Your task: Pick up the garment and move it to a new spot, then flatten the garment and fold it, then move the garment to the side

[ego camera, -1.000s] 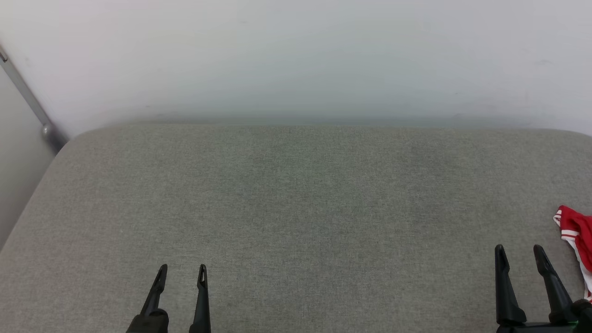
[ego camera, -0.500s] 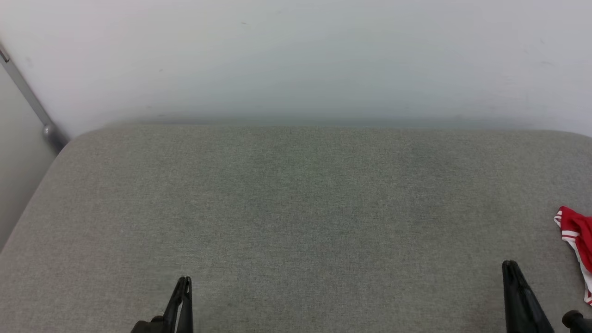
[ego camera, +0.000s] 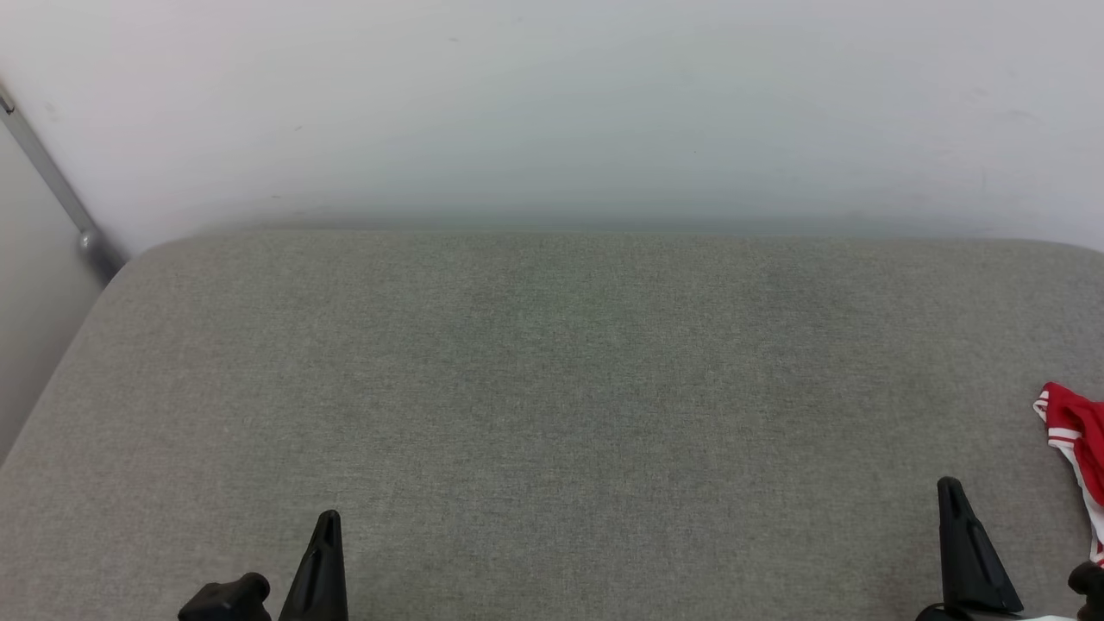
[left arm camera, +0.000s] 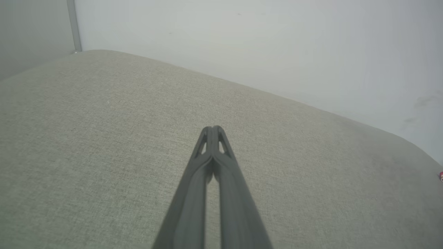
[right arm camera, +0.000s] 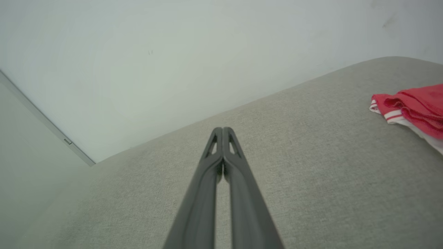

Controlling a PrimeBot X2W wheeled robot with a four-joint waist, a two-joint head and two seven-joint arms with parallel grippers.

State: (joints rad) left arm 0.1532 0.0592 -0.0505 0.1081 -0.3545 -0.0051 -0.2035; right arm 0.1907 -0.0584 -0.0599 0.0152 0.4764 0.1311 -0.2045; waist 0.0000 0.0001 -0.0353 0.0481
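The garment (ego camera: 1076, 448), red with white and red-striped trim, lies bunched at the right edge of the grey cushion (ego camera: 552, 388); most of it is cut off by the frame. It also lies at the right in the right wrist view, garment (right arm camera: 412, 109). My right gripper (ego camera: 951, 493) is shut and holds nothing, well above the cushion to the left of the garment and apart from it; its fingertips (right arm camera: 221, 133) meet. My left gripper (ego camera: 328, 522) is shut and holds nothing at the lower left, with fingertips (left arm camera: 211, 130) pressed together.
A pale wall (ego camera: 552, 112) rises right behind the cushion's far edge. A grey metal rail (ego camera: 52, 185) slants down the wall at the far left, past the cushion's rounded left corner.
Both grippers have gone from open to shut and have drawn back toward the bottom of the head view. The garment has stayed in place.
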